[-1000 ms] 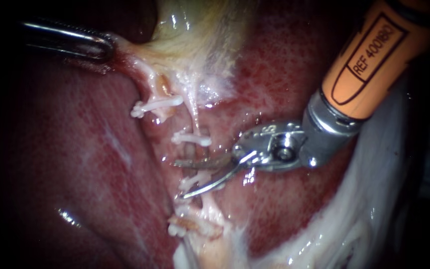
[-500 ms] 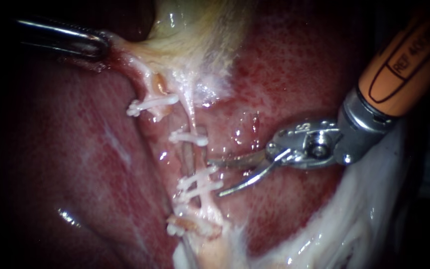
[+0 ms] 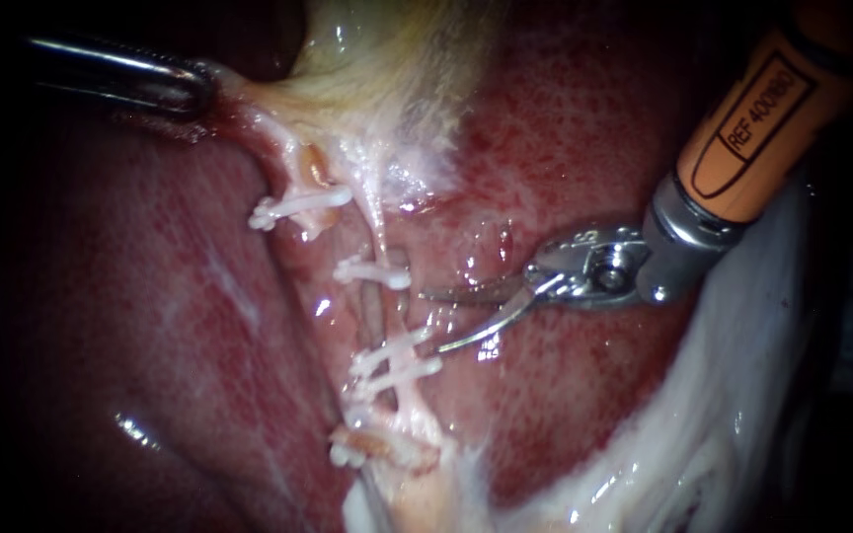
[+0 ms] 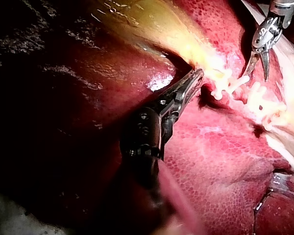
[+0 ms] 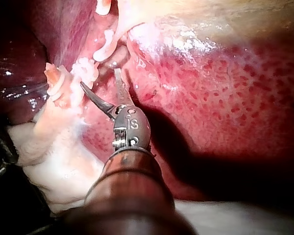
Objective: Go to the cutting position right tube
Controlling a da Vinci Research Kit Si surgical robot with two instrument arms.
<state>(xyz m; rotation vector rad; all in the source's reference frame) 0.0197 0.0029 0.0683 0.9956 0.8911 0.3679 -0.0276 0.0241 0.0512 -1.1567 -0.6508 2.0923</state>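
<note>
While my left instrument (image 3: 199,92) clamps the gallbladder (image 3: 387,59), my right instrument (image 3: 431,321) holds its blades moderately apart, empty; right tube (image 3: 374,311) just beside them, nine o'clock.

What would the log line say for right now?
left instrument: jaws shut on gallbladder | right instrument: jaws open, beside tube, not around it | clips: on tube
</note>
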